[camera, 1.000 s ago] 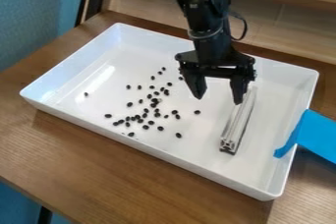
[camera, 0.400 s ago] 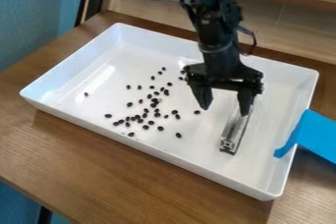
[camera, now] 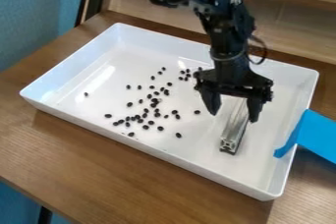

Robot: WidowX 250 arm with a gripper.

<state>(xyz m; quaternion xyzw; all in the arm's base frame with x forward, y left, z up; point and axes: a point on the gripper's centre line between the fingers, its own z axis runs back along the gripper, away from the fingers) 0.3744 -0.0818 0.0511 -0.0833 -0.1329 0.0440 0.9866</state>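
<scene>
Your gripper [camera: 234, 117] hangs over the view's right half of the tray [camera: 72, 66], pointing down. Its fingers [camera: 210, 101] stand apart, open, with nothing gripped. The metal bar [camera: 233, 132] is the nearest thing. It lies on the tray floor, beneath the gripper and partly behind it.

Bar's long axis: from under the gripper toward the tray's near wall, slanting slightly to the view's left as it comes nearer the camera. You have the fingers spread across that axis, one tip to either side as you see it. The tip on the view's right sits very close to the bar's edge; contact, you cannot tell. The near end of the bar, cut face showing, extends past the fingertips toward you.

Tray: white, shallow, walled all round, on the wooden table [camera: 98, 164]. Contents: the bar, plus many small black beans [camera: 157, 115] scattered over the middle and the view's left part. One bean lies just beside the tip on the view's left, well clear of the bar. Blue tape [camera: 318, 134] runs over the tray's wall on the view's right and onto the table.
</scene>
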